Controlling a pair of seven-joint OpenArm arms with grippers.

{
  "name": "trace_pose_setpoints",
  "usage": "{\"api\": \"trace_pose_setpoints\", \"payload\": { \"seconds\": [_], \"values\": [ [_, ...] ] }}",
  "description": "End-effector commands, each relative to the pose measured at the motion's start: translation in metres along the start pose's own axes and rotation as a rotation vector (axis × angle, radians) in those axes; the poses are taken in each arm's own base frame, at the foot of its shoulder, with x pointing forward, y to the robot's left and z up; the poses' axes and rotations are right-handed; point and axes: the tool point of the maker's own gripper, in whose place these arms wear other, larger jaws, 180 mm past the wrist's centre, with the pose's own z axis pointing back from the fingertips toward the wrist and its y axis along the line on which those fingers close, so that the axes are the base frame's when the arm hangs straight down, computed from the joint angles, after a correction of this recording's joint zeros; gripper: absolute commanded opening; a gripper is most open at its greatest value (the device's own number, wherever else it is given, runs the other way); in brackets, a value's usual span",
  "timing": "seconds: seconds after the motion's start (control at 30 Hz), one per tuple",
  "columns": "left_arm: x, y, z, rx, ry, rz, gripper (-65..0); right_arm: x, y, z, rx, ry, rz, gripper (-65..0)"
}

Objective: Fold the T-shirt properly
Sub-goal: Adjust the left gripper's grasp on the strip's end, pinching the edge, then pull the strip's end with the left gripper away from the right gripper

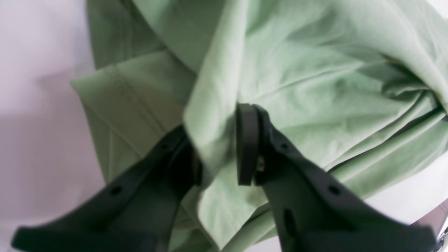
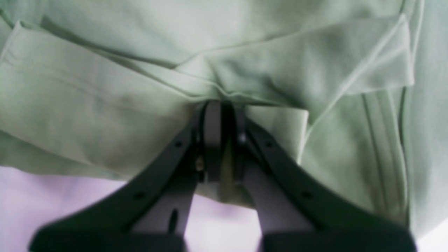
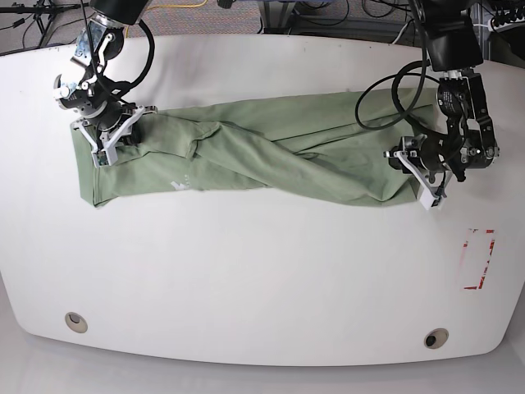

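Observation:
The pale green T-shirt [image 3: 262,152] lies pulled out into a long twisted band across the white table [image 3: 262,279], with a small white logo [image 3: 181,185] showing near its left part. At the band's left end my right gripper [image 3: 108,141] is shut on a folded hem of the T-shirt [image 2: 105,94]; a thin edge of cloth sits between its fingertips [image 2: 224,140]. My left gripper [image 3: 416,174] is at the band's right end, not yet gripping it. Its jaws are still part open around a thick fold of the T-shirt [image 1: 315,80], which bunches between the pads [image 1: 246,143].
A red-outlined rectangle [image 3: 478,258] is marked on the table near the right edge. Two round holes [image 3: 75,322] [image 3: 435,337] sit near the front edge. Cables and equipment lie behind the table's far edge.

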Motion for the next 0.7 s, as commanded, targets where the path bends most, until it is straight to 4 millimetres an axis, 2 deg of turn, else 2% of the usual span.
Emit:
{"api": "trace_pose_setpoints", "payload": {
  "seconds": [0.0, 0.23, 0.33, 0.67],
  "values": [
    [0.0154, 0.0028, 0.0083, 0.006, -0.047, -0.008, -53.5, -0.0047, -0.0046, 0.0023, -0.017, 0.034, 0.015, -61.0],
    [0.0186, 0.0079, 0.0124, 0.008, -0.068, 0.017, -57.1, -0.0047, -0.0046, 0.0023, -0.017, 0.034, 0.015, -61.0],
    [0.0195, 0.0076, 0.0135, 0.01, -0.071, 0.013, -65.0, -0.0047, -0.0046, 0.0023, -0.017, 0.034, 0.015, -61.0],
    [0.0191, 0.0075, 0.0133, 0.011, -0.068, 0.011, -65.0, -0.004, -0.0046, 0.0022, -0.017, 0.033, 0.016, -61.0]
  ]
}}
